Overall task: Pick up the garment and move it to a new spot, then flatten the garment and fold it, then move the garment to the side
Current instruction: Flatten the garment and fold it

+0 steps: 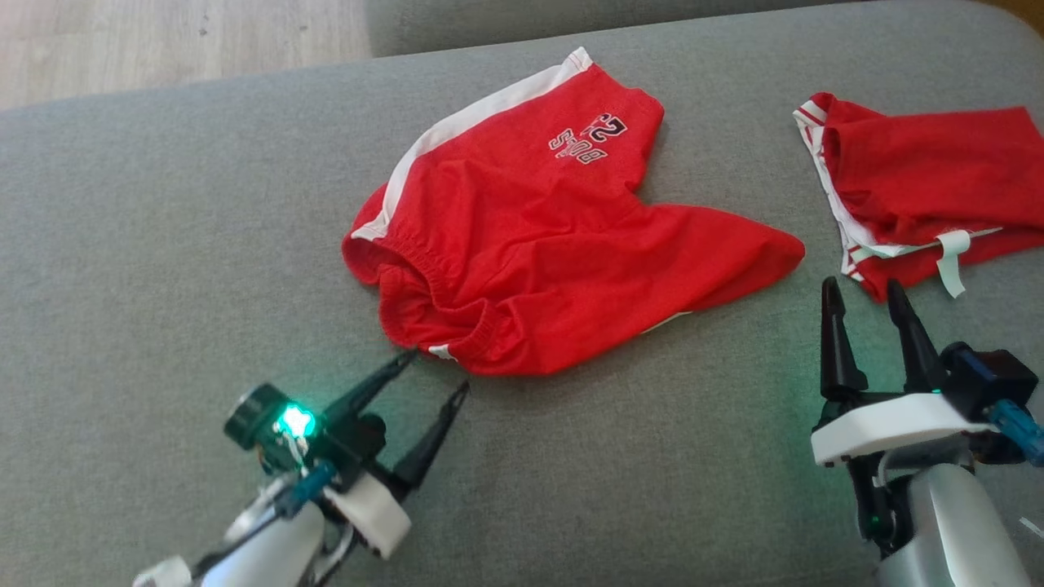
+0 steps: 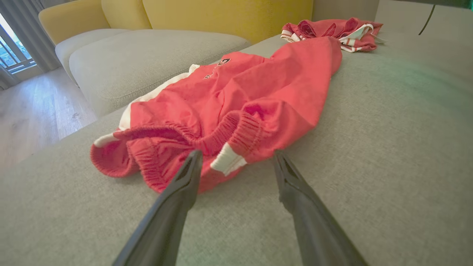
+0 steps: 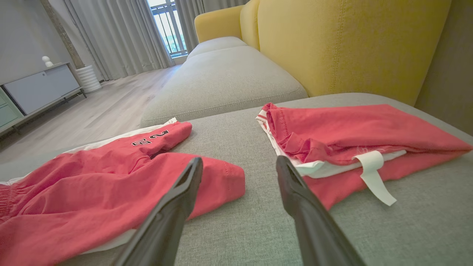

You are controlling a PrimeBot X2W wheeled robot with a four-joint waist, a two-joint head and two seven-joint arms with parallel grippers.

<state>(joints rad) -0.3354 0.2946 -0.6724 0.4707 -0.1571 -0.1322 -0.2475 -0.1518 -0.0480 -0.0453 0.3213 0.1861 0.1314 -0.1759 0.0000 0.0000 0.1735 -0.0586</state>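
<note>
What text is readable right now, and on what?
"23": on the shorts, near a leg hem, upside down in the head view.
"BOYS": beside that number, blurred, so this is a probable reading.
Tag on the folded garment: white, no print legible.

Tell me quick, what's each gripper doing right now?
Left gripper: open, holding nothing, fingertips by the waistband of the red shorts.
Right gripper: open, holding nothing, near the folded red garment.

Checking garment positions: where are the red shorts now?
In the head view the red shorts lie crumpled on the grey sofa, waistband just ahead of the open left pincer, to the left of the folded red garment.
</note>
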